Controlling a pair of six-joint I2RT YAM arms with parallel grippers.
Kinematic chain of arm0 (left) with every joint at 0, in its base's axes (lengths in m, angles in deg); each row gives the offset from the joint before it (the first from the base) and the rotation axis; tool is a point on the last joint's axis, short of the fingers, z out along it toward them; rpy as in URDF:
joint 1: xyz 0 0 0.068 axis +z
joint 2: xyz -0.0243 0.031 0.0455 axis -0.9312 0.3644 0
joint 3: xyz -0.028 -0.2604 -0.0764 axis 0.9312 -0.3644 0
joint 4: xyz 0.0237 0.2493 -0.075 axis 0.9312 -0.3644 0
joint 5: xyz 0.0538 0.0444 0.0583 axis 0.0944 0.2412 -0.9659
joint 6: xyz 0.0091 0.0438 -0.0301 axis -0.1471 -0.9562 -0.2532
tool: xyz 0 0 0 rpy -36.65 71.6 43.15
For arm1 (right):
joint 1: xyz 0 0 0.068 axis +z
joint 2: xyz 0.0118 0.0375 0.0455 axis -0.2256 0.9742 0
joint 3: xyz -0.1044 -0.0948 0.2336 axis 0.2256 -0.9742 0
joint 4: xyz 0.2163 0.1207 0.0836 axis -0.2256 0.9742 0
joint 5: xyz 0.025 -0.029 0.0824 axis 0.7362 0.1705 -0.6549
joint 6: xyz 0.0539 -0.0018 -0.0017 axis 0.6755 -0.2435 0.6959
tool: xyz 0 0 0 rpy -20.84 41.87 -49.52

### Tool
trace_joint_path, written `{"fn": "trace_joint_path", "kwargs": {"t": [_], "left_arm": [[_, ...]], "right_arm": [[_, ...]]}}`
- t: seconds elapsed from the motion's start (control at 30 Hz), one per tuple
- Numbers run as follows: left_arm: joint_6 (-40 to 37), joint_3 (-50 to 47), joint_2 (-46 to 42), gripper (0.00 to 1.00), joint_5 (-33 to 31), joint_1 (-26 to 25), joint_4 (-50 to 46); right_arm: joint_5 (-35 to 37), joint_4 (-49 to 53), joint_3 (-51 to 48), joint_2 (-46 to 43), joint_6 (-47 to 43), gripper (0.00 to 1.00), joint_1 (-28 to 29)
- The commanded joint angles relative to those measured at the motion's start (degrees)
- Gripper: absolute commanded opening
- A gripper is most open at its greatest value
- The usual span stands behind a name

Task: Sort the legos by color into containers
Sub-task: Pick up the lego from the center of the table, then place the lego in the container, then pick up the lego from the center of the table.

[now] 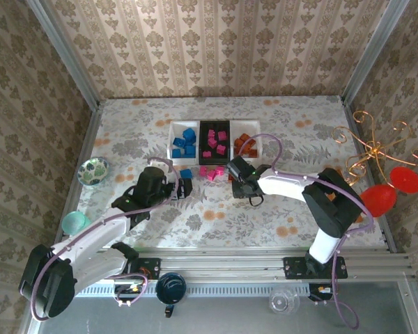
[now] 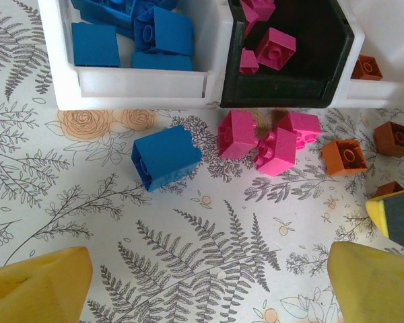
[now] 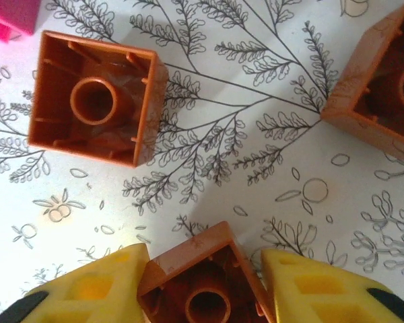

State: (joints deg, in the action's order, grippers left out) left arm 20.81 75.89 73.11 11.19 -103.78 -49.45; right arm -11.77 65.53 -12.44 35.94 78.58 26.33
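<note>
Directly between the right arm's fingers (image 3: 323, 289) an orange-brown brick (image 3: 202, 296) is held, with a yellow fingertip pressed to each of its opposite sides. The brick is resting on the table, not raised off it. Its hollow underside is turned to the camera, a round tube inside a thin, glossy square shell. Two more orange-brown bricks are seen ahead of the fingers, one upturned at the upper left (image 3: 94, 97) and one cut off by the right edge (image 3: 380, 84).

The left arm's fingers (image 2: 34, 286) are spread wide with nothing between them. A blue brick (image 2: 165, 156) lies on its side ahead of them, well apart from both blunt, matt yellow tips. To its right three pink bricks (image 2: 276, 151) are bunched together, touching. Further right, an orange brick (image 2: 343, 156) and a browner one (image 2: 394, 138) are set apart.

Beyond these, three shallow rectangular trays are lined up side by side. Blue bricks are contained in a white tray (image 2: 141, 87), pink ones in the black tray (image 2: 276, 91), and an orange-brown one is visible in the second white tray (image 2: 390, 94). The table is covered in a pale cloth printed with ferns and roses.
</note>
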Motion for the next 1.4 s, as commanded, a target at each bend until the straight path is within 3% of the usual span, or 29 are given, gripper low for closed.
{"fn": "trace_joint_path", "kwargs": {"t": [0.0, 0.2, 0.5, 0.57, 0.67, 0.8, 1.03, 1.2, 1.37], "left_arm": [[1.0, -0.59, 0.31, 0.92, 1.56, 0.44, 1.59], [0.99, -0.82, -0.43, 0.99, 1.64, 0.44, 1.8], [0.69, -0.58, -2.82, 1.0, 1.55, 0.44, -0.55], [0.7, -0.5, -3.19, 1.0, 1.46, 0.44, -0.93], [0.56, -0.41, -3.23, 1.0, 1.61, 0.53, -1.02], [0.77, -0.75, -2.86, 1.0, 1.83, 0.75, -0.26], [1.18, -1.64, -1.9, 1.0, 2.64, 1.3, 1.87], [1.31, -1.71, -1.27, 1.0, 3.3, 1.74, 2.06], [1.35, -1.99, -1.27, 1.0, 3.47, 1.85, 2.23]], "right_arm": [[0.6, 1.3, 1.4, -5.73, -2.22, 0.36, 0.44], [1.5, 3.27, 11.15, -7.62, -5.88, 0.35, -4.51], [3.44, 3.92, 28.35, 10.54, -5.32, 0.34, -12.66], [3.52, 4.72, 31.26, 12.98, -4.9, 0.4, -13.65], [3.58, 6.08, 34.2, 14.1, -5.36, 0.66, -14.33], [3.74, 3.91, 28.86, 7.97, -5.46, 0.72, -13.24], [5.23, -0.8, 8.32, -5.34, 2.13, 0.73, -9.96], [4.37, -5.09, -1.96, -7.02, 6.68, 0.73, -9.51], [2.43, -9.05, -3.12, -3.57, 5.36, 0.73, -9.49]]}}
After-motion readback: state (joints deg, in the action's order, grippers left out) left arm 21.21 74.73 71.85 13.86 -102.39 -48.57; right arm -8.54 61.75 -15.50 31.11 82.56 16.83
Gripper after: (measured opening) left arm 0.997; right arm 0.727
